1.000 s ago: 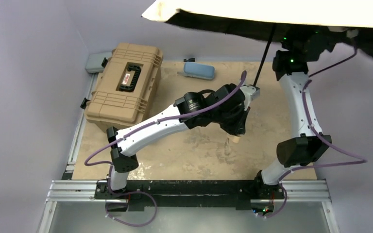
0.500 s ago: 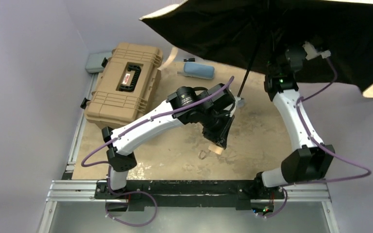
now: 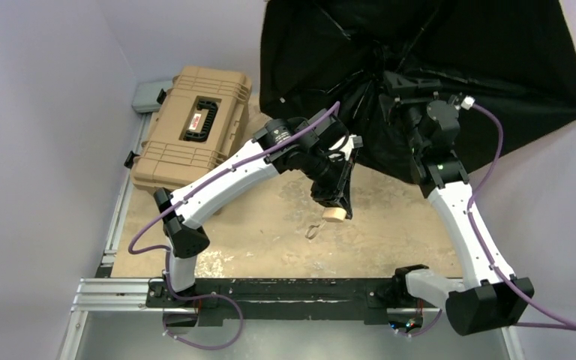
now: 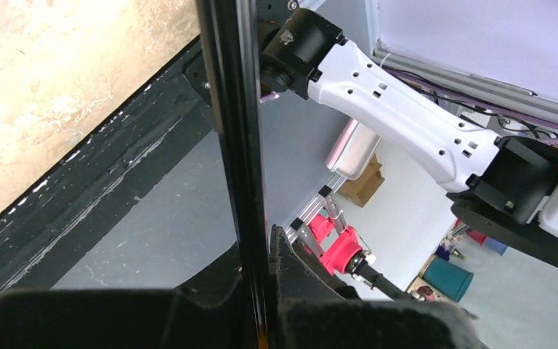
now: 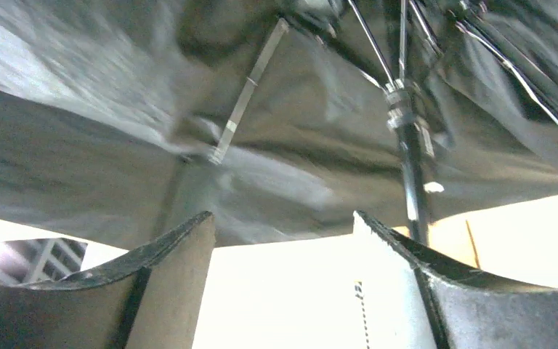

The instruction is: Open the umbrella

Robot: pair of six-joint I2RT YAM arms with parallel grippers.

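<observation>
The umbrella (image 3: pixel 495 60) stands open over the far right of the table (image 3: pixel 270 240), black underside showing, its shaft (image 4: pixel 236 109) clamped in the closed left gripper (image 4: pixel 256 247) above the beige handle (image 3: pixel 334 215), while the right gripper (image 5: pixel 283 216) gapes empty under the canopy.

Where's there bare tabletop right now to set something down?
Free: the tabletop between the umbrella handle and the right arm, and the front strip near the left arm. Crowded: far right under the umbrella canopy, far left by the tan case.
</observation>
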